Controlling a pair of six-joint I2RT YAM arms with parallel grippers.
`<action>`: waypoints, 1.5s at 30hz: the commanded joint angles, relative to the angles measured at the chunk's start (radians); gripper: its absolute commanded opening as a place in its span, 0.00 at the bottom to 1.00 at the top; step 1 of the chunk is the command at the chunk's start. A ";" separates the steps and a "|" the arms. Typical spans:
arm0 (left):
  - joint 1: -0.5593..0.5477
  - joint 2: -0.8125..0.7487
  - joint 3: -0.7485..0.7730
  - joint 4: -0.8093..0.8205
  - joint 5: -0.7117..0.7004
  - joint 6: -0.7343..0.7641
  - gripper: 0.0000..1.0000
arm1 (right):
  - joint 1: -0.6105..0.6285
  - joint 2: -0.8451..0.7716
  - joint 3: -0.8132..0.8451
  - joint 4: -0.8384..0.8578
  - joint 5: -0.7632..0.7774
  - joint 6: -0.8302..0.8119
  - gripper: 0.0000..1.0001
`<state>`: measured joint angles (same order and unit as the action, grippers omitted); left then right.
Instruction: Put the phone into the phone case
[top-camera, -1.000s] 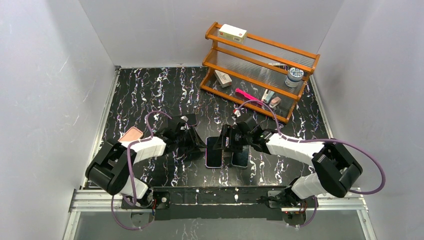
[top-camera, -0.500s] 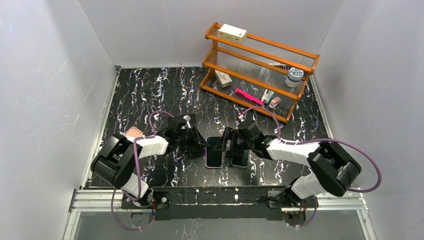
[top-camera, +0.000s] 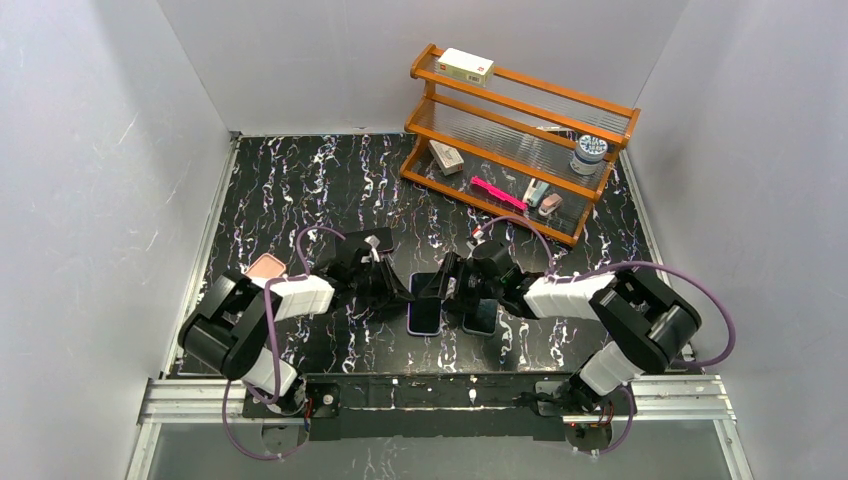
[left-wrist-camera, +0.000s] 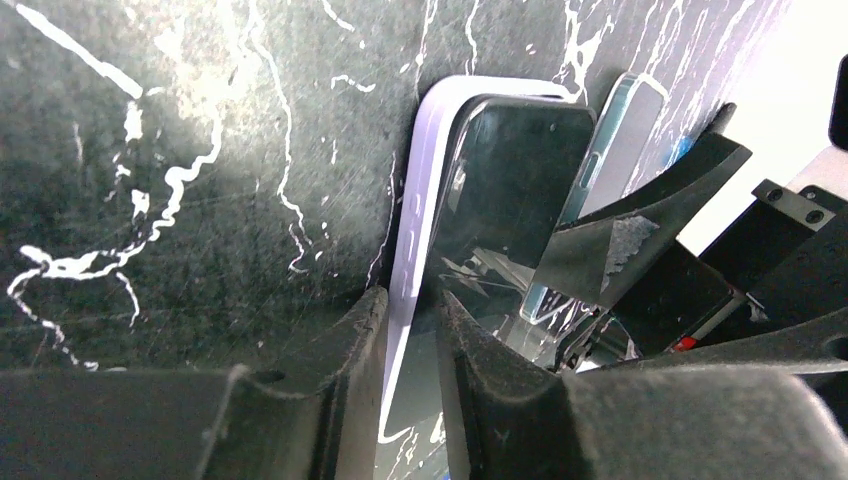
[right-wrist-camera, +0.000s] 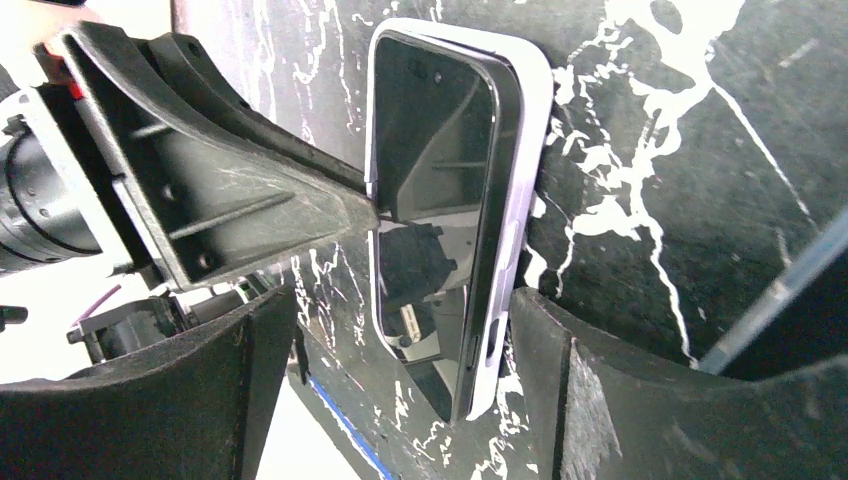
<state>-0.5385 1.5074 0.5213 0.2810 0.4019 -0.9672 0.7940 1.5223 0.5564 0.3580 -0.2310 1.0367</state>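
Overhead: bright, even and sharp; shadows barely show on the dark table (top-camera: 300, 180).
Glare: the phone (right-wrist-camera: 430, 130) screen mirrors dark shapes; the phone case (left-wrist-camera: 412, 210) rim shines pale.
Blur: the near fingers (left-wrist-camera: 330, 400) are out of focus.
Overexposure: the left wrist view's upper right corner is white.

Robot lab cell, plain pale walls (top-camera: 100, 150), black marbled tabletop (top-camera: 290, 180), aluminium mounting rail (top-camera: 180, 400), wooden shelf (top-camera: 540, 82) of oddments
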 joint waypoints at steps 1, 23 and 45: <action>0.003 -0.045 -0.023 -0.067 -0.010 0.022 0.22 | 0.002 0.042 -0.004 0.149 -0.041 0.034 0.86; 0.003 -0.136 -0.108 -0.051 -0.022 0.001 0.13 | -0.006 0.122 -0.120 0.735 -0.221 0.191 0.79; 0.003 -0.132 -0.119 -0.051 -0.020 0.018 0.24 | -0.006 0.182 -0.089 0.655 -0.176 0.197 0.15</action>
<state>-0.5217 1.3743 0.4194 0.2577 0.3630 -0.9676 0.7738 1.7275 0.4221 0.9726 -0.4034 1.2354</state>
